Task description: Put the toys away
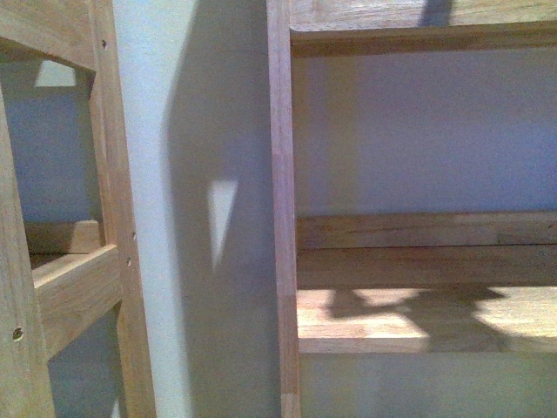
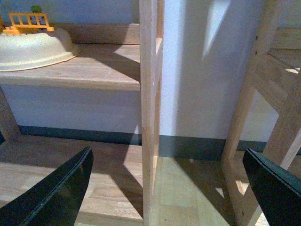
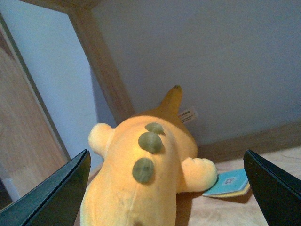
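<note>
Right wrist view: right gripper (image 3: 167,188) spread wide around the plush toy (image 3: 146,174), which could slump sideways if nudged.

Rounded orange-yellow fuzzy plush animal (image 3: 141,183): olive-green spots down back, dark tail tip. Flat teal paper tag (image 3: 229,181) at its 3 o'clock. Cream round bowl (image 2: 33,49), orange plastic fence (image 2: 28,22). Light wooden shelf frame (image 1: 283,218), pale wall.

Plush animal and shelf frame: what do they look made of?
The plush animal looks like soft, fuzzy orange-yellow fabric, stuffed, with olive felt-like spots and a sewn-in tag. The shelf frame appears to be light, unpainted wood with a smooth finish, showing grain and finger joints.
</note>
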`<state>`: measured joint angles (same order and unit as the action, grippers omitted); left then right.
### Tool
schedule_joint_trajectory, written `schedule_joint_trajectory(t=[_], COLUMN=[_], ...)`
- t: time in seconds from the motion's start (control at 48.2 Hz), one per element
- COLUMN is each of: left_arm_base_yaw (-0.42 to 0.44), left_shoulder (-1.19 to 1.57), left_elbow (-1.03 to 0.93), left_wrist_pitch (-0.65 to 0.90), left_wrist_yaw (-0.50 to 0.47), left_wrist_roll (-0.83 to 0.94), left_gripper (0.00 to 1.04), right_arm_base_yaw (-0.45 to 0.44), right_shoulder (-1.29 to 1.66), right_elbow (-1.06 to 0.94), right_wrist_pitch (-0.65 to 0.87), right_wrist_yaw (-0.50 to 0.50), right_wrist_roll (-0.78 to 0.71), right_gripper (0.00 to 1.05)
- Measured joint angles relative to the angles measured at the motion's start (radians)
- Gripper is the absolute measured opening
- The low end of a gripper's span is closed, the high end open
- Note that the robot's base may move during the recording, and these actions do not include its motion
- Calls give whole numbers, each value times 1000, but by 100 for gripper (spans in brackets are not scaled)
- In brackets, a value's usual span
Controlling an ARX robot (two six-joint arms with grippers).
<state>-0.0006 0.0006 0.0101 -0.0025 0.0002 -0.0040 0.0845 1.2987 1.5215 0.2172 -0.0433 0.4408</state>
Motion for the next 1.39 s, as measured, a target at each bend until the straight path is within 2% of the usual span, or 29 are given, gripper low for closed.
schedule_joint_trajectory(t=[0.394,0.54,0.685,0.81,0.893,1.059,1.121,1.183,1.246,1.391], left_arm_base_yaw=[0,0,0,0,0,0,0,0,0,0], left_shoulder=[0,0,0,0,0,0,0,0,0,0], left_elbow=[0,0,0,0,0,0,0,0,0,0], left_wrist_pitch=[0,0,0,0,0,0,0,0,0,0], left_wrist_yaw=[0,0,0,0,0,0,0,0,0,0], left_wrist_roll=[0,0,0,0,0,0,0,0,0,0], left_gripper=[99,99,99,99,99,99,99,99,99,99], right_arm_base_yaw=[-13,-87,-151,-166,-135,8,97,148,155,92], right_shoulder=[-417,-668,-833,-934,-1011,-1126,-1155,-1186,-1201,-1238], right_elbow=[-466,-716,-871,-991,-1130,-1324,-1363,-1424,-1456,-1478], right_wrist_pitch=[56,18,-19,-35,-28,-57,-171,-192,-196,-205], right_wrist_yaw=[-3,-61,-93,-91,-29,142,245,281,277,207], right_wrist_roll=[-84,-99,-105,-114,-148,-254,-336,-378,-394,-422], right_gripper=[98,98,98,98,98,98,87,77,70,39])
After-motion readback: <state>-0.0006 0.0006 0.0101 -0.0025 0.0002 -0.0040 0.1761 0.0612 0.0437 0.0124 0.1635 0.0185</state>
